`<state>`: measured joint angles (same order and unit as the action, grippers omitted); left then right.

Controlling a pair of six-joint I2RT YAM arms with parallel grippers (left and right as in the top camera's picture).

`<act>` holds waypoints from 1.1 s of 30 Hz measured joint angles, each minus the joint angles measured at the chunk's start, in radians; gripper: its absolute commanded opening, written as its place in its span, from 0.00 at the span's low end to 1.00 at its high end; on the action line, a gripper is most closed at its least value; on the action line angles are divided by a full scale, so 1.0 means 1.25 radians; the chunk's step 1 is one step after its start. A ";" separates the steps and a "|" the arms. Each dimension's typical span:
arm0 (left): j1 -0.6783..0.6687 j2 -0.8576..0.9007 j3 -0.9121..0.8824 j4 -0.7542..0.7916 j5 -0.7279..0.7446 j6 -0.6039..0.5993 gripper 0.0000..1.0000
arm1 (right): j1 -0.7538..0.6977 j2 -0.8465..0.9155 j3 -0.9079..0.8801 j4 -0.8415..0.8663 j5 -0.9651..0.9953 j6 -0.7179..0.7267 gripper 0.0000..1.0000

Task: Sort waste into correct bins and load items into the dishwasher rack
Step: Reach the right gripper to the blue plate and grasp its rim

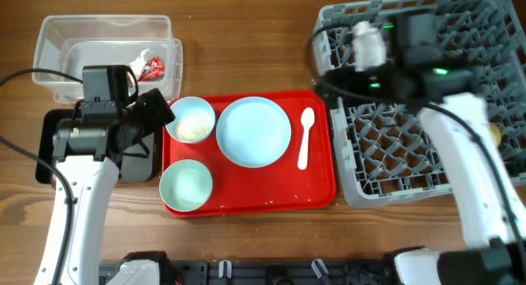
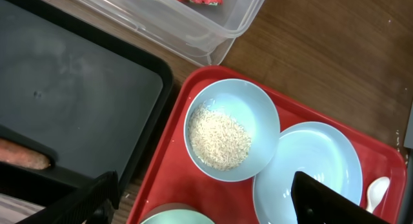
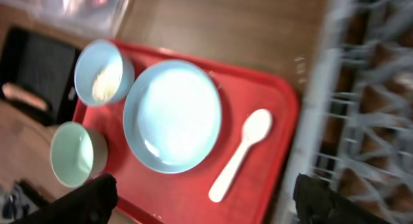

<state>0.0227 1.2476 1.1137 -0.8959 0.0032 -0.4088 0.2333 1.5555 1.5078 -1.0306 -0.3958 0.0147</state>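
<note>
The sorting looked partly done. The snack wrapper (image 1: 150, 67) lay inside the clear tub (image 1: 57, 30) at the far left of the bench (image 1: 246, 39), and the brown stick scrap (image 2: 22, 156) lay in the black tray (image 2: 77, 88) next to it. The rice crumbs (image 2: 219, 139) still sat in the light blue bowl (image 2: 258, 114), so that waste had yet to go to a bin.

Loading seemed barely begun. The plate (image 1: 253, 131), the mint bowl (image 1: 186, 185) and the white spoon (image 1: 305, 137) all rested on the red tray (image 1: 316, 190), the blue bowl touching the plate's rim. The grey rack (image 1: 386, 166) to the right showed no dish among its pegs, apart from a yellow sliver (image 1: 494, 134) at its right side. This might have been the cup, but too little of it showed to say.

The left arm (image 1: 78, 182) hung over the black tray, its wrist view looking down at the rice bowl. Its jaws stood wide apart and held nothing. The right arm (image 1: 460, 137) reached over the rack's far-left part, and its jaws were likewise spread and empty in its own blurred view.

The wrapper's red-and-white print was too small and crumpled to read, and no other writing or brand could be made out.
</note>
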 measured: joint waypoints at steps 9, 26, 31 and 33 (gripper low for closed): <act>0.000 0.000 0.000 -0.020 -0.011 0.001 0.86 | 0.157 0.251 -0.002 0.073 0.085 0.093 0.75; 0.000 0.000 0.000 -0.023 -0.011 0.001 0.86 | 0.211 0.432 -0.008 0.122 0.163 0.215 0.07; 0.000 0.000 0.000 -0.026 -0.011 0.001 0.86 | 0.211 0.432 -0.012 0.126 0.165 0.220 0.08; 0.000 0.000 0.000 -0.026 -0.011 0.001 0.86 | 0.211 0.432 -0.021 0.126 0.165 0.224 0.08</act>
<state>0.0231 1.2480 1.1137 -0.9283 -0.0109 -0.4080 0.4969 2.0953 1.4818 -0.8730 -0.1890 0.2951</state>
